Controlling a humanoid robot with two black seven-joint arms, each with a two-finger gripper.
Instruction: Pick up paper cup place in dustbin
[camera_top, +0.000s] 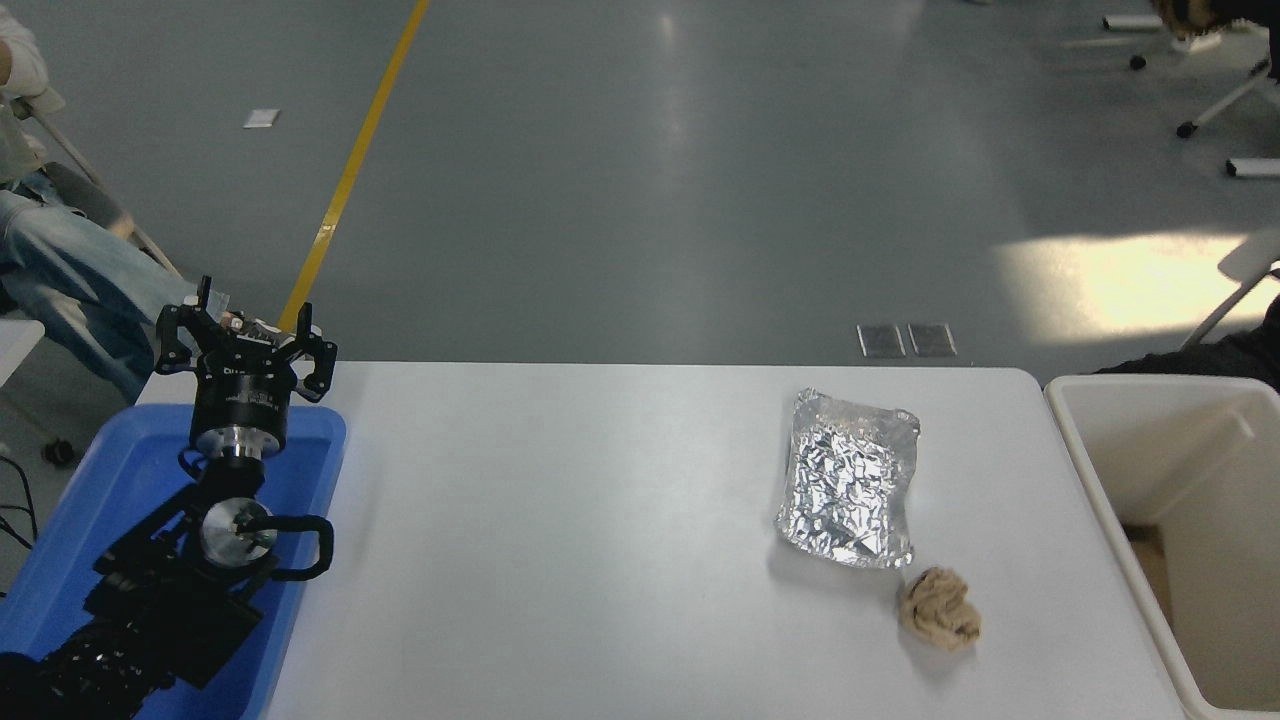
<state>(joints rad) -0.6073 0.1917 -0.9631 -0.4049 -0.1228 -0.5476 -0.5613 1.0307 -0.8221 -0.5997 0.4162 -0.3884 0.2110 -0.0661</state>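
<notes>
The dustbin (1090, 440) is a cream-white tub at the table's right edge, with something brown low inside it. The paper cup is out of view. My right gripper and arm are also out of view. My left gripper (243, 335) is parked open over the far end of the blue tray at the lower left.
A silver foil tray (850, 478) lies on the white table's right part, with a crumpled brown paper ball (938, 621) just in front of it. A blue plastic tray (120, 480) sits at the left edge. A seated person's legs (70, 280) show at the far left.
</notes>
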